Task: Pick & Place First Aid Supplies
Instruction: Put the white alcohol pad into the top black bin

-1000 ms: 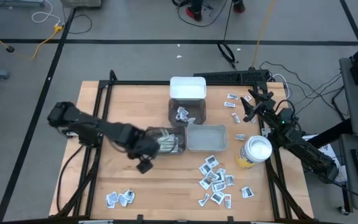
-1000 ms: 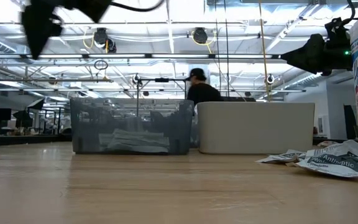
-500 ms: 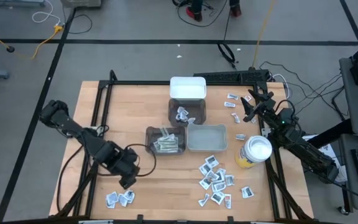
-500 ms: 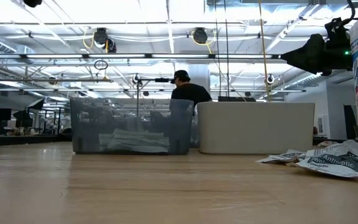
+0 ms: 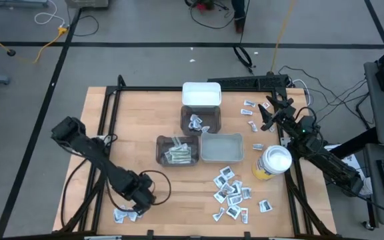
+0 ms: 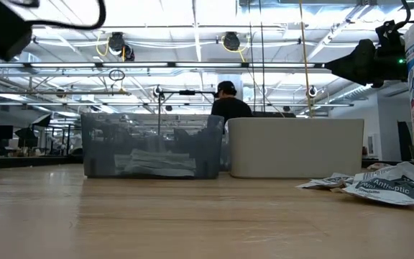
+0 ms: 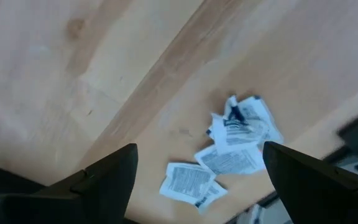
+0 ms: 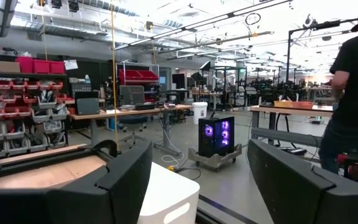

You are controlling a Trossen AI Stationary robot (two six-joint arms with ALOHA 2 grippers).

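Pale wood table (image 5: 145,120) fills the high view, where the left gripper (image 5: 139,202) hangs low near the front edge, just above a small cluster of white sachets (image 5: 129,213). The right gripper (image 5: 270,113) waits at the far right edge, near scattered strip wrappers (image 5: 251,115). A grey bin (image 5: 177,150) holds more packets, a yellow canister (image 5: 273,163) stands beside a larger heap of sachets (image 5: 231,193).

In the low view, the grey bin (image 6: 153,145) and a white bin (image 6: 295,147) block the room behind.

The left wrist view shows the fingers (image 7: 107,171) spread wide, empty, above the sachets (image 7: 229,146).

The right wrist view shows its fingers (image 8: 123,171) parted, holding nothing, and a person (image 8: 353,93) beyond.
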